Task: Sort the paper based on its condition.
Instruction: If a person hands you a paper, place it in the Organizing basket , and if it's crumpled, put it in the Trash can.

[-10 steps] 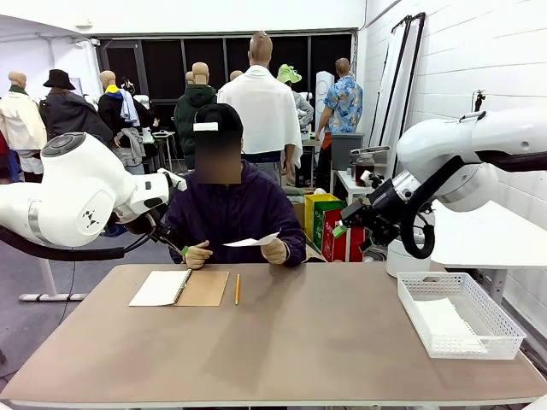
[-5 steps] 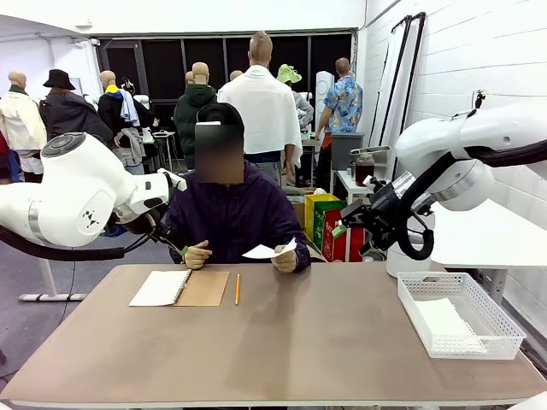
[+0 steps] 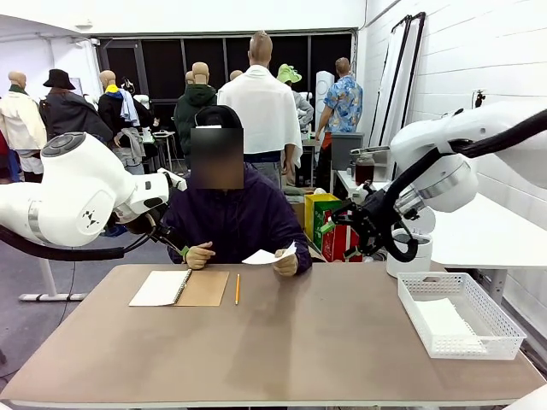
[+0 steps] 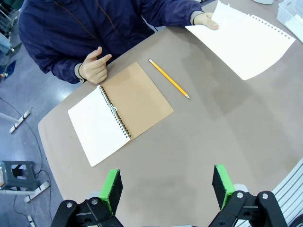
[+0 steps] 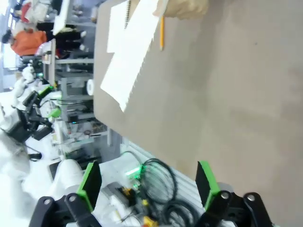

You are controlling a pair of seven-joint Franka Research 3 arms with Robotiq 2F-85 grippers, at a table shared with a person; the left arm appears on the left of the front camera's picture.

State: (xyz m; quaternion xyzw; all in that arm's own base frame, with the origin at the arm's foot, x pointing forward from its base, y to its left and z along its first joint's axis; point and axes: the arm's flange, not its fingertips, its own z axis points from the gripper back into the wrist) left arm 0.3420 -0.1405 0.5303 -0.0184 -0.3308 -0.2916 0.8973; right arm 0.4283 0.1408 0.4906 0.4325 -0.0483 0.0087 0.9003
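Thin white paper [image 4: 246, 42], perforated edge, in hand [image 4: 207, 20], left jaws spread, right jaws spread

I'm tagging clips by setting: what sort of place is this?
Probably a robotics lab: a white left arm and right arm flank a brown table, where a person holds a sheet of paper.

No text, label or number can be read anywhere. The white rounded joint of the left robot arm [image 3: 60, 196] bears a small dark emblem [image 3: 90, 219], too small to make out as letters
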